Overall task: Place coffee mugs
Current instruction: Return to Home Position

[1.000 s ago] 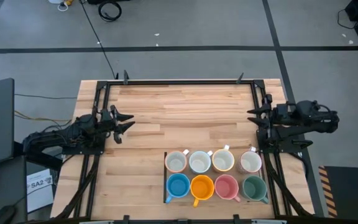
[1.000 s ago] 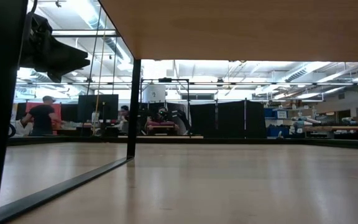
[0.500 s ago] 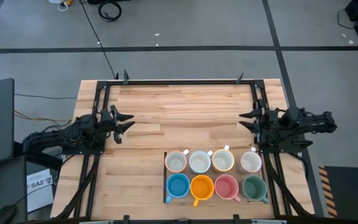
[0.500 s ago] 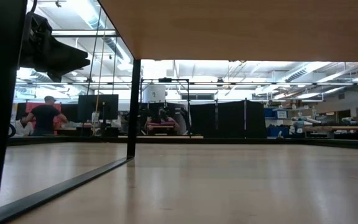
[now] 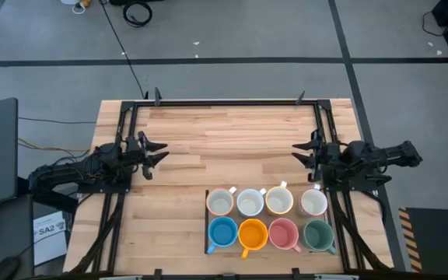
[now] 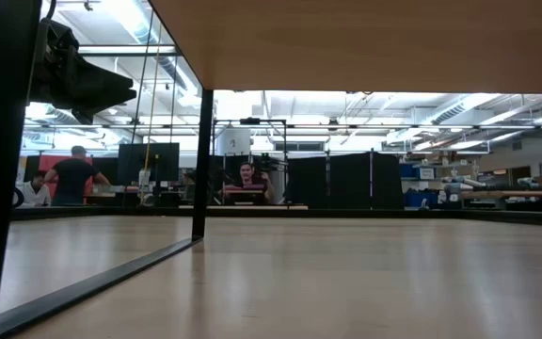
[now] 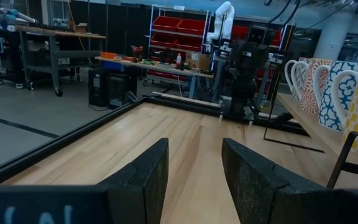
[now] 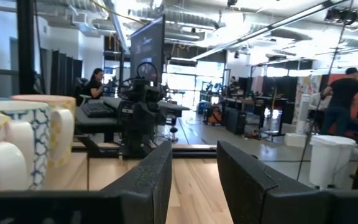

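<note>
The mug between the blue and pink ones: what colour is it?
The mug is orange; the high view shows it best.

Light wood bench (image 5: 232, 132) with black frame (image 5: 224, 102), near row blue mug (image 5: 223, 232), orange mug (image 5: 252, 233), pink mug (image 5: 283, 233), green mug (image 5: 318, 233), far row three white mugs (image 5: 221, 202), one yellowish mug (image 5: 279, 201), mug sides (image 7: 335, 93) white with blue, orange, yellow patterns, grey floor (image 5: 224, 39) with dark lines.
</note>
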